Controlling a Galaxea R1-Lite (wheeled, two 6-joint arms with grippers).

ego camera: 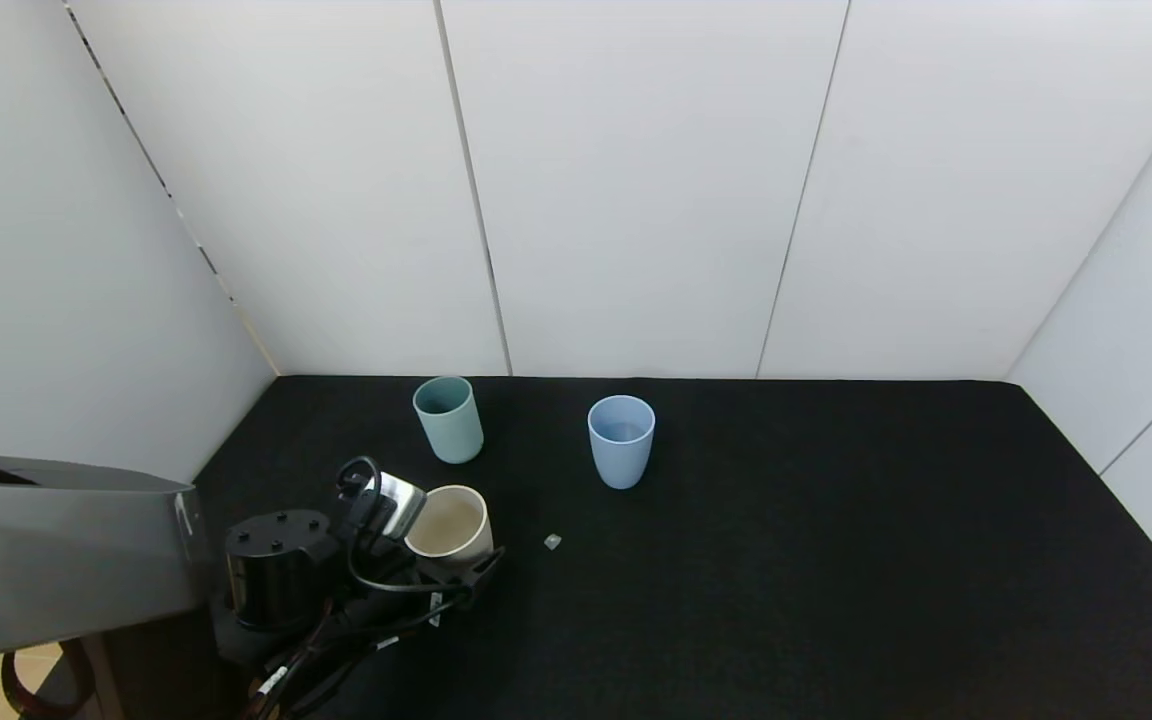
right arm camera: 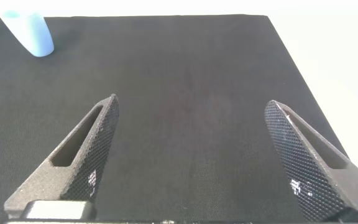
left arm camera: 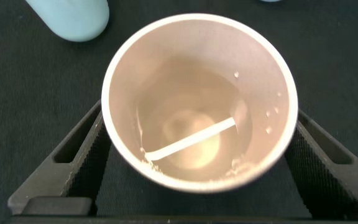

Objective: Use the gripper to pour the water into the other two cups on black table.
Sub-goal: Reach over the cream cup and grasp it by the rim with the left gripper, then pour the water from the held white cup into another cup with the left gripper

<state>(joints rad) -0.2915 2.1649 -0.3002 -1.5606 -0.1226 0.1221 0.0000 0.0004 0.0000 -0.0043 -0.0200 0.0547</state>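
Left pincer (left arm camera: 197, 149) is seen at the near left of the black surface (ego camera: 836, 560), its two ribbed fingers (left arm camera: 79, 162) set either side of the cream-white cup (ego camera: 449, 522) and still open, so that the cup is between them but not gripped. In the head view the cup is seen standing upright or nearly so, with the wrist's silver block (ego camera: 398, 503) and looped black cables (ego camera: 386, 580) just behind and beside it. Water (left arm camera: 194, 127) is seen in the left wrist view as a clear sheen in the bottom of the cream-white cup, with a bright streak of reflection across it and a few droplets on the inner wall. The teal-green cup (ego camera: 448, 419) is placed upright toward the back of the surface, near the cream-white cup and beyond it; the light blue cup (ego camera: 621, 441) is placed upright to its right, well apart from both. A small pale scrap (ego camera: 552, 542) is seen on the surface between the cream-white cup and the light blue cup. Right pincer (right arm camera: 197, 162) is shown only in its own wrist view, spread wide with nothing between its fingers, hanging above bare surface, the light blue cup far off.
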